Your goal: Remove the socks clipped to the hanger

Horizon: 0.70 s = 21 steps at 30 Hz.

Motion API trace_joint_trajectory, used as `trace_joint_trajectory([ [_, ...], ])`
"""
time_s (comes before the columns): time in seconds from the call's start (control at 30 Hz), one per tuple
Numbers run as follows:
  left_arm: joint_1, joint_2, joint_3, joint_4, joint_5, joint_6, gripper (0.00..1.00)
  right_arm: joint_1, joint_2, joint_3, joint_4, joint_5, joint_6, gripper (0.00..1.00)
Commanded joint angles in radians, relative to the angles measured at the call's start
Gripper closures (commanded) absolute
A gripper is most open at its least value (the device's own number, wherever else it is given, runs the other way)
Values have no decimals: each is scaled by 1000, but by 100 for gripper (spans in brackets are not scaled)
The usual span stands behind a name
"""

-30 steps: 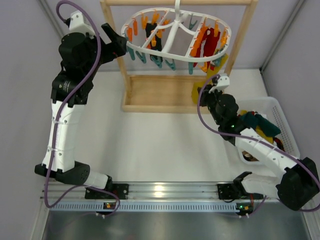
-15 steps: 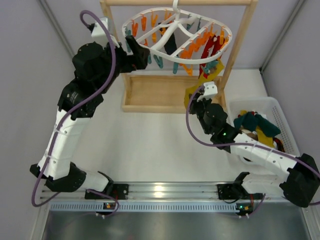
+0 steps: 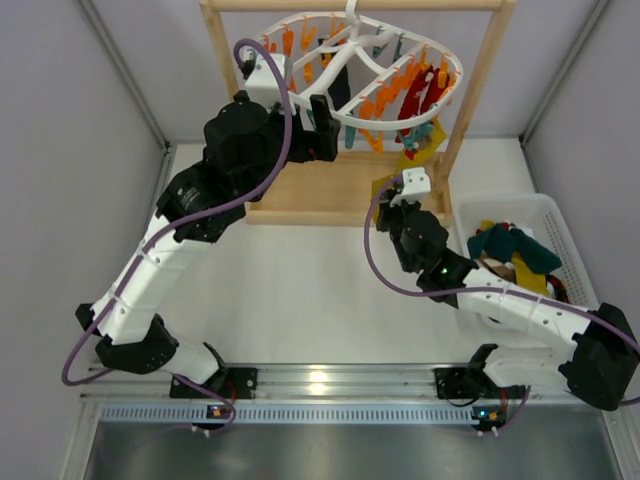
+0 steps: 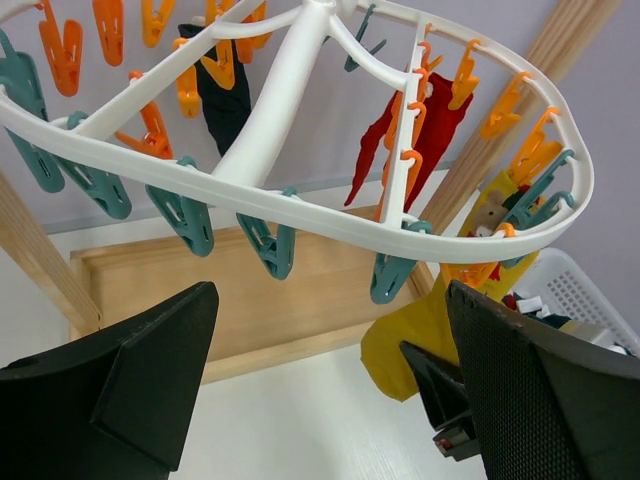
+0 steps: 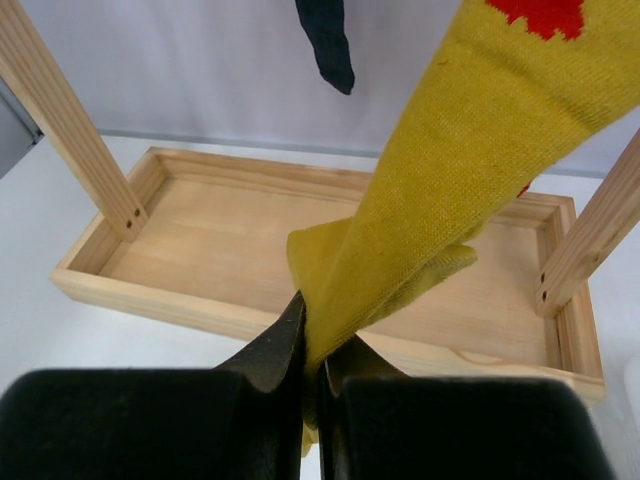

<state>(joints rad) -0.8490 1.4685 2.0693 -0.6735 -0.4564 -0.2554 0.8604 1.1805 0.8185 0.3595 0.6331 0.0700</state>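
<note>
The white hanger [image 3: 437, 97] hangs from the wooden stand, tilted, fringed with orange and teal clips. It fills the top of the left wrist view [image 4: 330, 224]. A mustard yellow sock [image 3: 411, 160] hangs from its right end, stretched down and to the left. My right gripper [image 3: 386, 197] is shut on the sock's lower end [image 5: 470, 150], jaws [image 5: 315, 365] pinching the fabric. Red socks [image 3: 416, 98] and a dark sock [image 3: 338, 86] stay clipped inside the ring [image 4: 430, 130]. My left gripper [image 3: 322, 122] is open and empty just below the hanger's left side [image 4: 328, 300].
The wooden stand's base tray [image 3: 310, 190] lies under the hanger, with upright posts at each end [image 5: 60, 110]. A white basket [image 3: 572, 235] at the right holds several loose socks [image 3: 510, 245]. Grey walls close in both sides.
My left arm has swung right, from the stand's left post to under the hanger. The hanger has tilted. My right gripper has pulled the yellow sock's end slightly left.
</note>
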Motion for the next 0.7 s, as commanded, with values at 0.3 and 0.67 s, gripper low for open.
trace_joint_trajectory([
  [0.3,-13,-75,-89,34,-67,8,1,19,-237,-19,-23,-65,-53,100],
  [0.67,-13,-148,-190,32,-84,-13,1,-54,-387,-10,-198,-131,-119,100],
])
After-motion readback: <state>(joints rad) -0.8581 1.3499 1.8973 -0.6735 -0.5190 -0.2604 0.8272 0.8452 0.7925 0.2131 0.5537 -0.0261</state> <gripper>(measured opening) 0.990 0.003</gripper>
